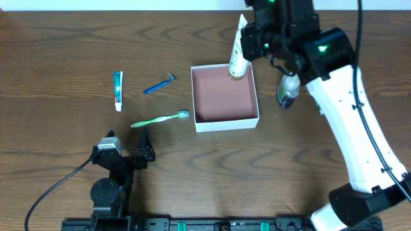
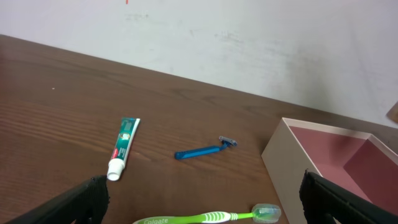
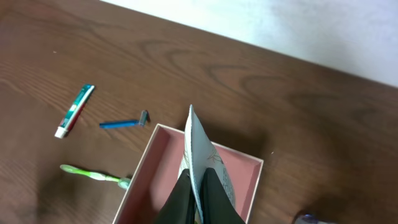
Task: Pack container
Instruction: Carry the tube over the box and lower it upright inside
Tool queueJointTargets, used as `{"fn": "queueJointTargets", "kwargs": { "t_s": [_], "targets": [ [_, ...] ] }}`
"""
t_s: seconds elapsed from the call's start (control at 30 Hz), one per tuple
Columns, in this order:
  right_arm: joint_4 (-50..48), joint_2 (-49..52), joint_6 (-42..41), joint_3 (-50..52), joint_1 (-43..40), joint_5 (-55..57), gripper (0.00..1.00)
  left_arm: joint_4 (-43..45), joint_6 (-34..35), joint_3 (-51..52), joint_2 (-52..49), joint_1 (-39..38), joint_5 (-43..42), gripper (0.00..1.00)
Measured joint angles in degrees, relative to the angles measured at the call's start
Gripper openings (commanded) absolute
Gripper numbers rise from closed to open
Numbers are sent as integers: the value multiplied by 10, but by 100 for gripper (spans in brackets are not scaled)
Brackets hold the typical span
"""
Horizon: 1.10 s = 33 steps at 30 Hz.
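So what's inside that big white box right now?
The box shows mostly bare pinkish floor. A white tube, gripped by the right hand, hangs cap-down at its far right corner; the floor beneath the cap is hidden.

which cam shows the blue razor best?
Left wrist: the blue razor lies unobstructed, handle and head distinct. Overhead and right wrist also show it whole, only smaller, beside the container.

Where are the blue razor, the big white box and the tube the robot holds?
razor (image 1: 158, 85), overhead view, middle of its blue handle.
container (image 1: 228, 123), overhead view, white near wall.
tube (image 1: 238, 51), overhead view, pale body above the cap.
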<state>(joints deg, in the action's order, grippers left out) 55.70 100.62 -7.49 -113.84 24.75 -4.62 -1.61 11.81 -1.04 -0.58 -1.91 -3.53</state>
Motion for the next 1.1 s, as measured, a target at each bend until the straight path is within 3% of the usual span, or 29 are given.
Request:
{"fn": "queueJointTargets", "kwargs": {
  "t_s": [0.43, 1.1],
  "targets": [
    [-41, 120, -61, 0, 49, 17, 1, 0, 0, 0, 0, 0, 0, 98],
    [-143, 183, -70, 0, 90, 47, 1, 0, 0, 0, 0, 0, 0, 98]
  ]
}}
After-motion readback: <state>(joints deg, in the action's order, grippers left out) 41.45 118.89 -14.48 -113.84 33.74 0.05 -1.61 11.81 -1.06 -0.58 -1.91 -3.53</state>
